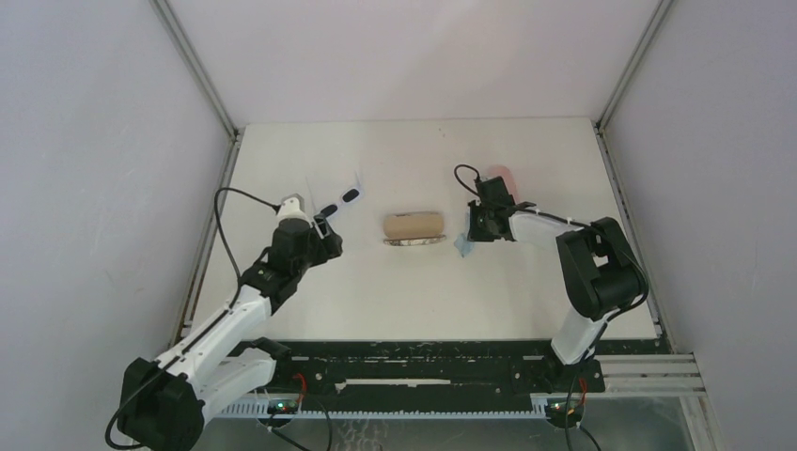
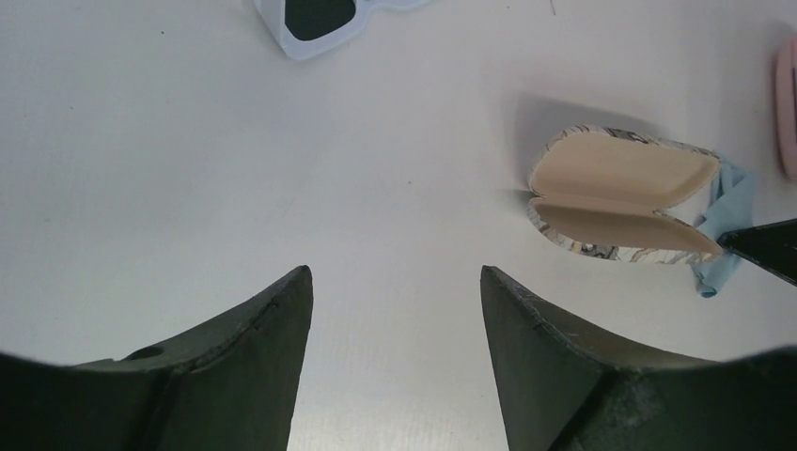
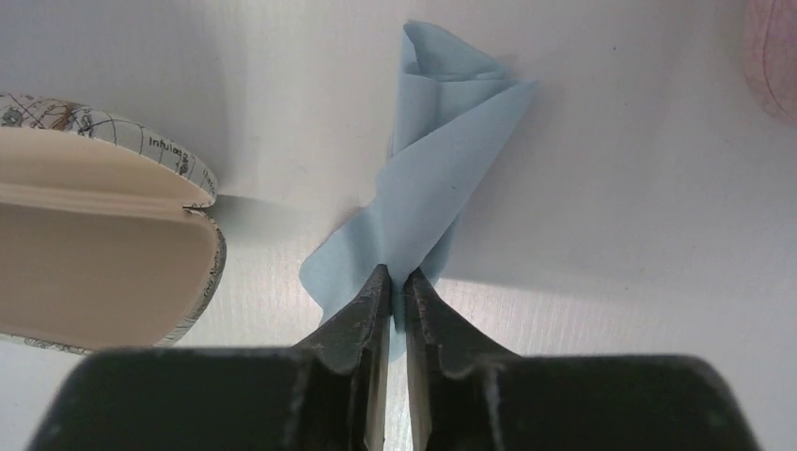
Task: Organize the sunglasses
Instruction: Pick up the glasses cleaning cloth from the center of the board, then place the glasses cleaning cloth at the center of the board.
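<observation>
The work surface is a white table (image 1: pixel 376 301) enclosed by plain grey walls (image 1: pixel 94 141), with metal posts (image 1: pixel 193 66) rising at the two far corners. An open glasses case (image 1: pixel 414 227) with a beige lining and a printed outer shell lies at the table's centre. A pink case (image 1: pixel 498 176) lies at the far right. The white sunglasses (image 1: pixel 343 199) lie on the table to the left of the open case, at the top edge of the left wrist view. The left arm extends forward from its base. The left gripper (image 2: pixel 395 291) hangs above bare table just short of the white sunglasses, its fingers set well apart and holding nothing. The right arm folds back toward the centre. The right gripper (image 3: pixel 397 274) is lowered to the table just right of the open case, its fingers pinched together on a creased blue cloth (image 3: pixel 442 169).
</observation>
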`<state>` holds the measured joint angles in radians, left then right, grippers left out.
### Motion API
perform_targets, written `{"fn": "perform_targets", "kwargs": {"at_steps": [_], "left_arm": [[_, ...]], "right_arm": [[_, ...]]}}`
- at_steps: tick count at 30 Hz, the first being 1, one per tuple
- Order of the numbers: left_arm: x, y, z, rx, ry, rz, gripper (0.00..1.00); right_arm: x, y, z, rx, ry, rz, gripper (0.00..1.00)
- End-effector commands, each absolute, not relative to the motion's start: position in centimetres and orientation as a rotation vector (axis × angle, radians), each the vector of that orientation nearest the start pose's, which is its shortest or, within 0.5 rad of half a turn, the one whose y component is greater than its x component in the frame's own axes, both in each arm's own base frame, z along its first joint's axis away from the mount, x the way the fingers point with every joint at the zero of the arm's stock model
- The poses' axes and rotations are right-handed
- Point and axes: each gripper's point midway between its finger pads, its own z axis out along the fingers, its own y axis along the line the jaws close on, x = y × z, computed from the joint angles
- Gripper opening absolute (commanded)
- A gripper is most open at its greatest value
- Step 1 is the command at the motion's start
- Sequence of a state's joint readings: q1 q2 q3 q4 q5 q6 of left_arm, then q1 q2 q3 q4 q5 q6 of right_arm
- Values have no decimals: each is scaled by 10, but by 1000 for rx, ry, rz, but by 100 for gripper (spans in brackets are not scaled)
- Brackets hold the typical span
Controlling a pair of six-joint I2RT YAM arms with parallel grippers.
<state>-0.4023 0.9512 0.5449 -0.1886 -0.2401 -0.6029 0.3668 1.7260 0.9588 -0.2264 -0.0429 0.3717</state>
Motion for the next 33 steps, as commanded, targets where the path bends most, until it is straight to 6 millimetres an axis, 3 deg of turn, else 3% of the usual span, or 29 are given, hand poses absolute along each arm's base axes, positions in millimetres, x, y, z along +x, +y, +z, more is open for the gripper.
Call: {"fn": "perform_targets", "kwargs": {"at_steps": [1, 5, 13, 20, 24, 27, 30, 33], "left_arm": [[281, -104, 127, -357, 2090, -389, 70], [271, -106, 132, -338, 2079, -430, 70], [252, -99, 142, -343, 2040, -459, 70], [244, -96, 148, -352, 2015, -484, 70], [243, -98, 148, -348, 2021, -493, 70], [243, -99, 145, -347, 2031, -491, 69], [243, -99, 144, -348, 2034, -490, 69], [243, -99, 141, -346, 2041, -488, 69]], "right_arm": [[353, 166, 50, -47, 2502, 328, 6], [327, 177, 72, -97, 2462, 342, 0], [247, 214, 107, -266, 2438, 395, 0], [164, 285, 133, -736, 2357, 781, 0], [129, 310, 126, -1020, 2317, 1011, 0], [121, 313, 104, -1106, 2369, 1087, 0], [126, 307, 79, -1124, 2457, 1137, 5], [150, 292, 57, -1040, 2551, 1064, 11]]}}
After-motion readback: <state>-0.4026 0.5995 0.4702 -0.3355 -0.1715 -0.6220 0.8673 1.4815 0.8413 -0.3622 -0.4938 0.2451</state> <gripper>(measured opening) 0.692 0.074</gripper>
